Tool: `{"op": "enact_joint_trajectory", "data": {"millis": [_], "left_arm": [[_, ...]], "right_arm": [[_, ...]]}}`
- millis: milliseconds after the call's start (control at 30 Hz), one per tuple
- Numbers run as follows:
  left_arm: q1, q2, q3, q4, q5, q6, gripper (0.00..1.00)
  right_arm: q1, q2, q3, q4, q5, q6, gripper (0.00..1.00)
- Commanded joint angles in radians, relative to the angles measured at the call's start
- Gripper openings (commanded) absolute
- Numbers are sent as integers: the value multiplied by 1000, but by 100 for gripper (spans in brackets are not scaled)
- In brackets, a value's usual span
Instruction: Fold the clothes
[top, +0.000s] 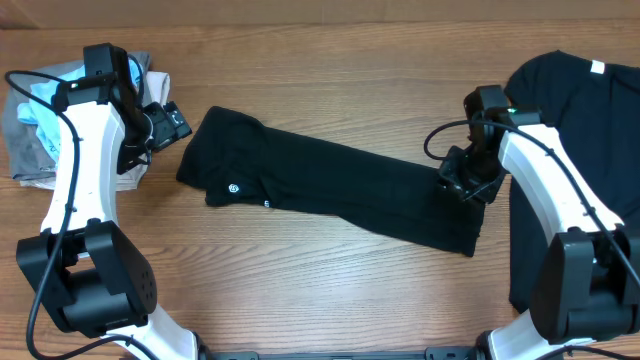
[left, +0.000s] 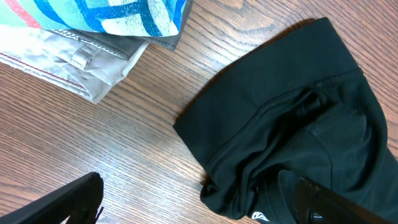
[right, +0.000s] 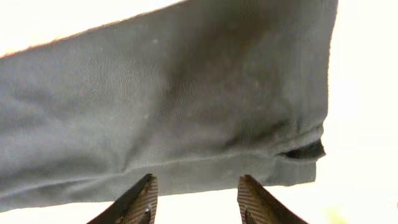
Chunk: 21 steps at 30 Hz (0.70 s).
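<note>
Shirts needed folding, and one black shirt (top: 330, 185) lay across the middle of the table (top: 330, 60). It was a long, thin strip, so its sides looked folded in already. A small round mark (top: 233, 187) showed near its left end.

The right tool (top: 462, 183) sat at the right end of the strip. Its two fingers were apart, and the edge of the cloth lay just past the tips with nothing pinched between them. The left tool (top: 172, 122) hung just beside the left end with its fingers spread wide, holding nothing. I think each one was at its own end so the strip could next be folded end to end.

A second black shirt (top: 565, 130) with a white tag (top: 598, 68) lay at the far right, partly under the right arm. It was probably kept aside for its turn. A pile (top: 35, 135) of grey and blue striped cloth sat at the far left.

Counted up, I saw two black shirts, two arms, two tools and one pile.
</note>
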<state>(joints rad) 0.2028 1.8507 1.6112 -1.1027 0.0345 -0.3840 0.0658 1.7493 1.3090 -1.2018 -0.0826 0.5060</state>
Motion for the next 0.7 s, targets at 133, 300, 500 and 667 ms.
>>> {"op": "enact_joint_trajectory", "data": {"millis": [133,300,500,667], "left_arm": [[-6,-7,12,0,11,2,100],[-6,-7,12,0,11,2,100],[-6,-7,12,0,11,2,100],[-6,-7,12,0,11,2,100]], "right_arm": [[-26,-16,0,41,3,-69,51],[32,-15,0,180,-256,-204,39],[230,-7,0,468,-309,-204,39],[452,45,0,790,-282,-203,39]]}}
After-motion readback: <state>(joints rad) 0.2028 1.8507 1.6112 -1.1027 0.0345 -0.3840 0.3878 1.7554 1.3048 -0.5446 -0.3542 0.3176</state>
